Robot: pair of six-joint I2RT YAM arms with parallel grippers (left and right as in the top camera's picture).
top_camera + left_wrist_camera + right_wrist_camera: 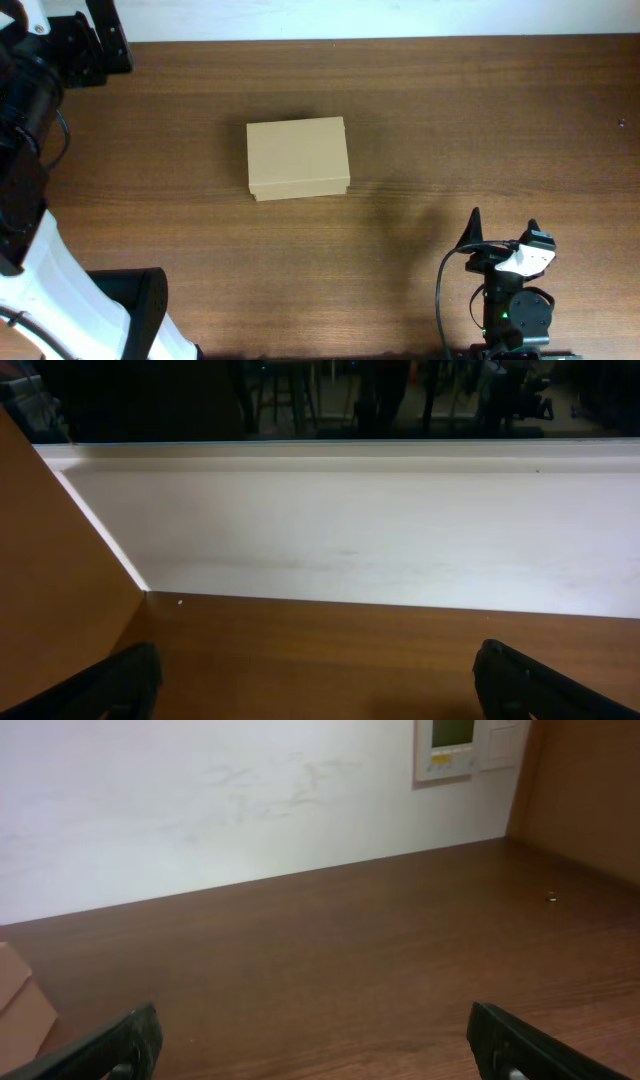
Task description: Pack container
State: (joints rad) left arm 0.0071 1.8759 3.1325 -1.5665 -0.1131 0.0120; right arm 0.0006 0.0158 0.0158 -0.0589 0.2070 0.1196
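The container [298, 157] is a small tan cardboard box with its flap lid shut, lying on the brown wooden table [450, 130] a little left of centre. A corner of it shows at the left edge of the right wrist view [18, 1000]. My right gripper [503, 232] is open and empty near the table's front edge, to the right of and nearer than the box; its fingers [315, 1045] stand wide apart over bare wood. My left gripper [320, 685] is open and empty, facing a white wall; in the overhead view only its arm shows at the far left.
The left arm's white and black body [40, 250] fills the left edge and front left corner. A white wall [350, 530] bounds the table's far side. A wall panel [450, 745] hangs at the back right.
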